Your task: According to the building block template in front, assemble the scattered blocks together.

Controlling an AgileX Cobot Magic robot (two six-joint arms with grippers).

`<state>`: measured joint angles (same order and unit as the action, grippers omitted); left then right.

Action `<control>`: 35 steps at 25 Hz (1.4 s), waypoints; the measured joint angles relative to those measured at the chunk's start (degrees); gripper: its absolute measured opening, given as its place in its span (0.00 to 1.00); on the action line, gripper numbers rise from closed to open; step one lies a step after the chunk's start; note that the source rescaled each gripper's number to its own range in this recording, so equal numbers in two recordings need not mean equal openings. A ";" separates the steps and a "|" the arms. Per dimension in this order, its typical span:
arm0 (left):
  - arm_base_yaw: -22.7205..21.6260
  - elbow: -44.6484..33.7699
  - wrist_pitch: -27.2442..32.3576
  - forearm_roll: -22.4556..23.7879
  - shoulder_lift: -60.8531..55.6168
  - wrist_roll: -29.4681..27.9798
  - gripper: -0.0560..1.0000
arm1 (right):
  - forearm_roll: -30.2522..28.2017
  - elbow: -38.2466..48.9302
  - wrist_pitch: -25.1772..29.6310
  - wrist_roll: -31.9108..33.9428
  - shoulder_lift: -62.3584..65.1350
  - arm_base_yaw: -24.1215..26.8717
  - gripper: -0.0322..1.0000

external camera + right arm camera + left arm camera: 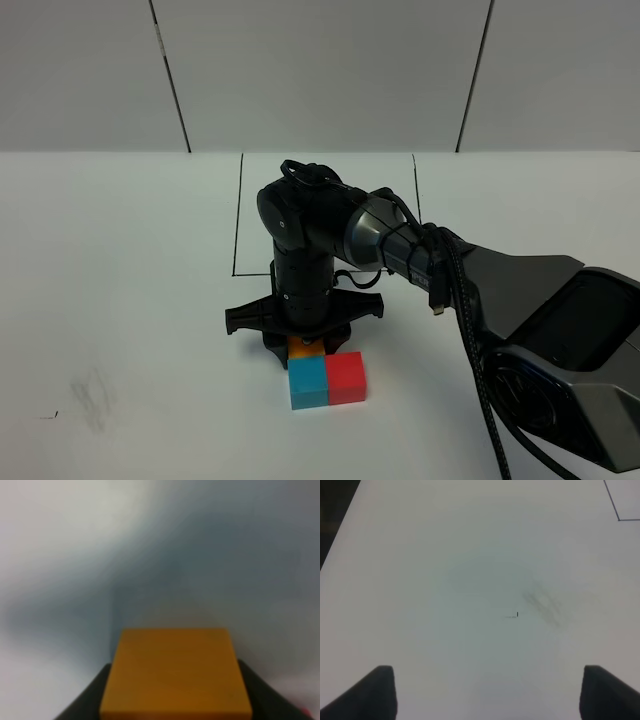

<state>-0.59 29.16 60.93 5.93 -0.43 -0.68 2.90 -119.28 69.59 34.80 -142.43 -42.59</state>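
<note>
In the exterior high view my right gripper (302, 343) points straight down and is shut on the orange block (301, 349). The orange block sits low, right behind the cyan-blue block (308, 383). The red block (346, 377) stands against the cyan-blue block's right side. The right wrist view shows the orange block (175, 675) filling the space between my right gripper's (175, 702) dark fingers (92, 700). My left gripper (487, 695) is open over bare table. The thin black outline (242, 215) shows behind the arm. The template's joined trio is hidden.
The right arm (400, 240) reaches in from the right across the outline. A grey smudge (92, 395) marks the white table at the front left and shows in the left wrist view (542, 605). A corner of the outline (618, 515) shows there too.
</note>
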 joint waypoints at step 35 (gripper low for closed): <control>0.00 0.00 -0.06 0.00 0.00 0.00 0.80 | 2.34 -9.16 -0.14 -8.36 1.66 -0.06 0.58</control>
<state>-0.59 29.16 60.87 5.93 -0.43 -0.68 5.24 -128.44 69.44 26.44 -140.77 -42.65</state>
